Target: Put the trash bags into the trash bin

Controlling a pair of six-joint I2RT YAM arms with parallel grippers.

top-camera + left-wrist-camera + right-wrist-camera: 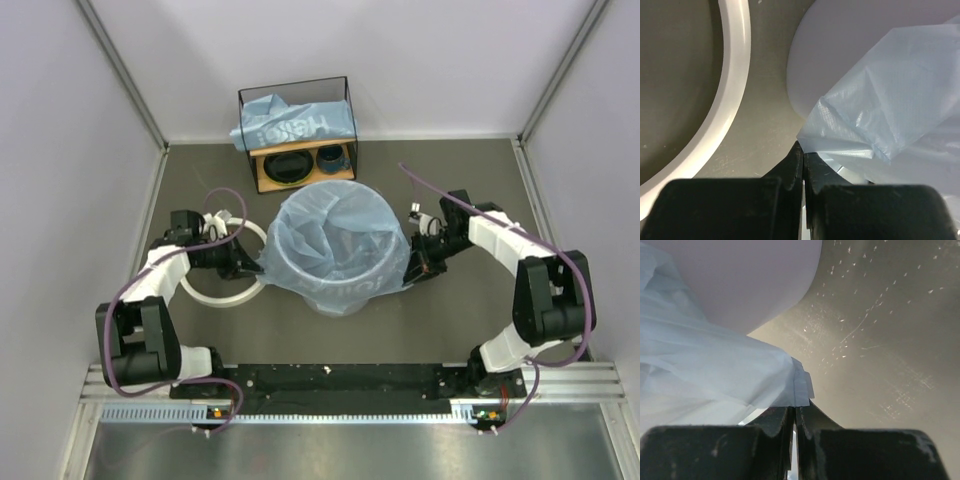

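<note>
The translucent trash bin [338,303] stands mid-table, with a light-blue trash bag [335,235] lining it and draped over its edge. My left gripper [257,268] is at the bin's left side, its jaws shut on the bag's hanging edge [875,115] at the fingertips [799,150]. On the bin's right side, my right gripper [411,267] is shut on a corner of the same bag [799,385]. The bin's wall [850,50] [750,280] shows in the upper right of the left wrist view and the upper left of the right one. A second trash bag [295,125] with white lettering lies on the shelf at the back.
The white ring rim [215,297] [735,85] lies flat on the table left of the bin, under my left arm. The black-wire wooden shelf [262,176] at the back holds a dark bowl [288,167] and a cup [331,158]. Walls close in on three sides.
</note>
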